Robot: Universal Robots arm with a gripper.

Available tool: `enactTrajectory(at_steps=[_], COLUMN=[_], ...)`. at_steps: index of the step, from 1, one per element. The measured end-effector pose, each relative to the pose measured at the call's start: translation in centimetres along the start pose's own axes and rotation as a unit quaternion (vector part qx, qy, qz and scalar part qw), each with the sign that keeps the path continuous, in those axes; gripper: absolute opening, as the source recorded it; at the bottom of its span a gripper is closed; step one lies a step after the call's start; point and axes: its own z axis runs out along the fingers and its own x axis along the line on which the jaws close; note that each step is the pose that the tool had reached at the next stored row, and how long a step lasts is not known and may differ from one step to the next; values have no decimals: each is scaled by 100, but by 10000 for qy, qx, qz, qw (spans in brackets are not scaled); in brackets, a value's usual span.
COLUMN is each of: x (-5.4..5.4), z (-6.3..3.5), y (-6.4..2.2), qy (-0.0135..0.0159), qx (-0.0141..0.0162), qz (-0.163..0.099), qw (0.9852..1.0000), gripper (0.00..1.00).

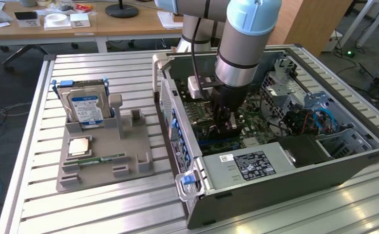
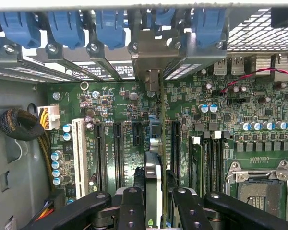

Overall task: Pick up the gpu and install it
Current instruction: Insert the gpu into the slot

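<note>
Gpu (image 2: 153, 158) stands on edge between the gripper (image 2: 154, 199) fingers, jaws closed on it, above the green motherboard (image 2: 120, 103) inside the open computer case (image 1: 274, 165). Its bracket end appears to sit at the rear slot opening. Hard drive (image 1: 85, 108) rests in the grey holder (image 1: 102, 161) beside the case.

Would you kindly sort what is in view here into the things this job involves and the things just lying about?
In the job:
gpu, held edge-on over the motherboard slots
gripper, shut on it
computer case, open

Lying about:
hard drive, upright in the grey holder
memory stick
processor
</note>
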Motion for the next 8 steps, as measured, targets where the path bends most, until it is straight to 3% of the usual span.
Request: enactTrajectory(at_steps=[8], x=[0], z=[9], y=[0], qy=[0], qx=[0], qz=[0], qw=[10000], gripper=[27])
